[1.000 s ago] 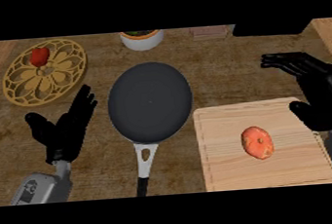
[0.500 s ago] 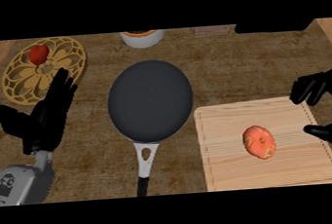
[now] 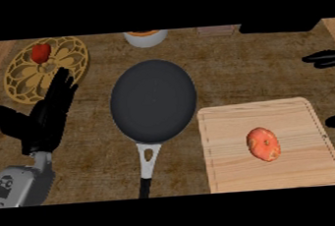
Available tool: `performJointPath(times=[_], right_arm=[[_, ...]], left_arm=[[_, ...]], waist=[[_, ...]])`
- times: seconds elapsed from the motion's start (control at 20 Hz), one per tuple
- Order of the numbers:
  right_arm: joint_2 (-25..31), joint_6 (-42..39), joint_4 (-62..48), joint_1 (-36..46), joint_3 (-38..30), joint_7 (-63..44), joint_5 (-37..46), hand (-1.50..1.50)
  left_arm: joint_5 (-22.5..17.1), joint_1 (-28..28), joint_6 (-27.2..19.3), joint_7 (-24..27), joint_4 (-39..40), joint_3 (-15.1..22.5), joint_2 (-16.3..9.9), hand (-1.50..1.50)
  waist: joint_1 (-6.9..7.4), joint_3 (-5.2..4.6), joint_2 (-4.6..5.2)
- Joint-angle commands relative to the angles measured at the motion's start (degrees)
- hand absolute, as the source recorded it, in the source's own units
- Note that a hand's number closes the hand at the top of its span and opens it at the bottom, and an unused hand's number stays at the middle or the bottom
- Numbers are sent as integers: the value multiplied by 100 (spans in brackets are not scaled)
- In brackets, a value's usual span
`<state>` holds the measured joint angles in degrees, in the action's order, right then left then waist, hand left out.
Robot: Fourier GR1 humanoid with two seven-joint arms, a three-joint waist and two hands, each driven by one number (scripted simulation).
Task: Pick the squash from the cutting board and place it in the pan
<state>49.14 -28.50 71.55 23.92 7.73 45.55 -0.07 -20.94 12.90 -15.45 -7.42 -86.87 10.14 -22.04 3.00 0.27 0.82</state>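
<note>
1. Far left: the left hand [image 3: 46,118] stands upright near the left edge, fingers straight and together, thumb spread, holding nothing. It looks to be resting.
2. Behind it lies a yellow patterned trivet [image 3: 65,63] carrying a small red item [image 3: 40,52], too small to identify.
3. Centre: the dark pan [image 3: 153,100] holds nothing; its handle points toward the robot. A white bowl [image 3: 146,37] sits beyond it, partly cut off.
4. Right of the pan, just beside it: the wooden cutting board [image 3: 236,169]. The squash [image 3: 263,143], orange and rounded, lies near the board's middle, untouched.
5. Far right: only dark fingertips of the right hand [image 3: 328,58] show at the edge, apart from the squash; whether spread or curled cannot be told.
6. Judgement: the squash is probably light, stiff and smooth-skinned, so liable to roll. It is best taken across its narrower width, fingers on one flank, thumb on the other.
</note>
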Motion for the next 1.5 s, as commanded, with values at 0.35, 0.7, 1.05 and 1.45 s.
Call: performJointPath(times=[0.35, 0.7, 1.05, 1.45], right_arm=[[-61, 468, 214, 1051, 1627, 671, 2021, -150], [794, 467, 431, 1033, 2585, 712, 3326, -150], [311, 832, 446, 1021, 2736, 726, 4125, -150], [481, 1455, 1566, 325, 2383, 15, 4950, -150]], left_arm=[[147, -79, -61, -72, -58, -56, 34, 0], [58, -161, 80, -152, -141, -316, -162, 0], [152, -85, 251, -149, 0, -524, -68, 0], [331, -493, 74, -527, -704, -460, 120, 0]], waist=[[-61, -26, -46], [-180, -32, -80], [-265, -28, -76], [-291, -27, -101]])
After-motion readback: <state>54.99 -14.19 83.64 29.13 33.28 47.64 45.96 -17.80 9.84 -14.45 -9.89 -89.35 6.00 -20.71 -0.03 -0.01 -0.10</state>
